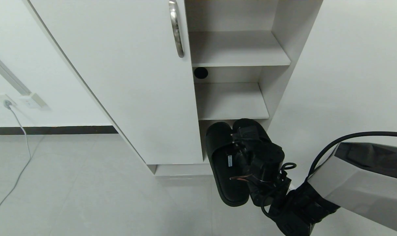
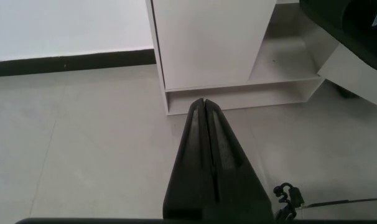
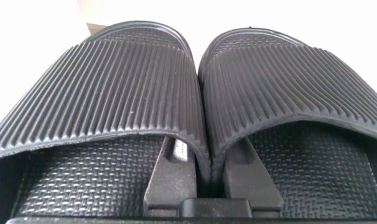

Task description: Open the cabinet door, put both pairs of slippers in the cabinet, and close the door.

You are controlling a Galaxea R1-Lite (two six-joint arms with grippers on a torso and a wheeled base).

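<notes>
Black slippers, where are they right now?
In the head view, lower right: the black slippers are held in the right hand, toes at the open cabinet's bottom compartment, just below the lower shelf.

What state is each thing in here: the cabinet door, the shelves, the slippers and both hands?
cabinet door: open, shelf bay exposed.
shelves: the two upper ones bare.
black slippers: one pair, pressed side by side, held in front of the lowest bay.
right hand: shut on the black slippers.
left hand: shut, holding nothing.
</notes>
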